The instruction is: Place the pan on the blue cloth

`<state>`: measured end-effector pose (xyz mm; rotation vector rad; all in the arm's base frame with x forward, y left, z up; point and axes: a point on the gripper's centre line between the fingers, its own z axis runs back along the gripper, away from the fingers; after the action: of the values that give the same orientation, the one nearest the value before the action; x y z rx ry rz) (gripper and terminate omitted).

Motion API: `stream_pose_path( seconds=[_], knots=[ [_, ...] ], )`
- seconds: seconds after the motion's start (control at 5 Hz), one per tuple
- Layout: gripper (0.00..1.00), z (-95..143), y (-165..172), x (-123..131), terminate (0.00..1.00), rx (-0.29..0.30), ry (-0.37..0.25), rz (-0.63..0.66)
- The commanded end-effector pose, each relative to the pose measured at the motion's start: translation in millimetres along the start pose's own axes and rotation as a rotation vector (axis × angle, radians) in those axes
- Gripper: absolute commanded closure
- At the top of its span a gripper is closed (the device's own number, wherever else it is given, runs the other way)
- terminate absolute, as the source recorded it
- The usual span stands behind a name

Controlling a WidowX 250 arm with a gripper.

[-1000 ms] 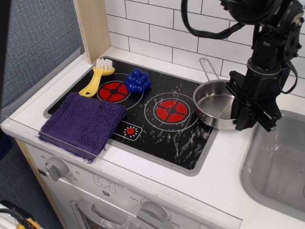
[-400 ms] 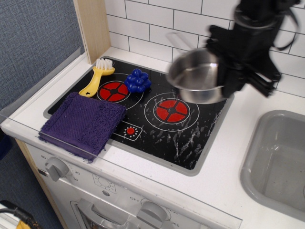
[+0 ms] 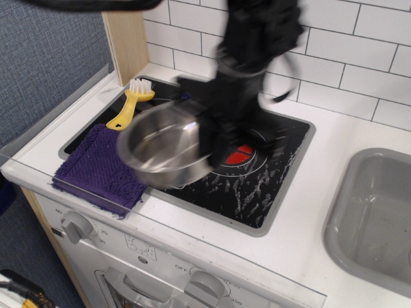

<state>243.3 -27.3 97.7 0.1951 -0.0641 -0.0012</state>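
The shiny steel pan [image 3: 164, 144] hangs in the air, tilted and motion-blurred, above the left part of the stove and over the right edge of the blue cloth [image 3: 96, 168]. My gripper [image 3: 207, 135] is shut on the pan's right rim, its black arm coming down from the top middle. The cloth lies flat at the stove's front left corner, with its right part hidden behind the pan. The pan's wire handle is not visible.
A yellow brush [image 3: 130, 102] lies at the stove's back left. The black stovetop [image 3: 257, 179] has a red burner [image 3: 241, 154] partly showing under the arm. A grey sink basin [image 3: 376, 212] is at right. The blue toy grapes are hidden behind the pan and arm.
The pan was lifted off the right side of the stove and carried left across the stove, now low over the cloth's right edge. The arm moved left with it.
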Motion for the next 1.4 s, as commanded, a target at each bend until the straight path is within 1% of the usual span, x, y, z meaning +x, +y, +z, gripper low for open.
stream_pose_path(
  seconds=[0.0,0.2,0.4,0.6,0.8,1.0,1.2],
  knots=[
    [1.00,-14.3,33.3,-13.7,0.00,0.032,0.041,0.181],
    [1.00,-28.4,51.9,-5.7,0.00,0.036,0.041,0.185],
    [1.00,-35.2,62.9,-1.2,0.00,0.048,0.031,0.177],
    [1.00,-41.9,68.2,7.7,0.00,0.056,-0.007,0.168],
    [1.00,-41.8,71.6,14.2,0.00,0.067,-0.023,0.166],
    [1.00,-45.8,70.3,14.8,0.00,0.056,-0.025,0.161],
    [0.00,-43.8,69.5,14.0,0.00,0.043,-0.022,0.161]
  ],
)
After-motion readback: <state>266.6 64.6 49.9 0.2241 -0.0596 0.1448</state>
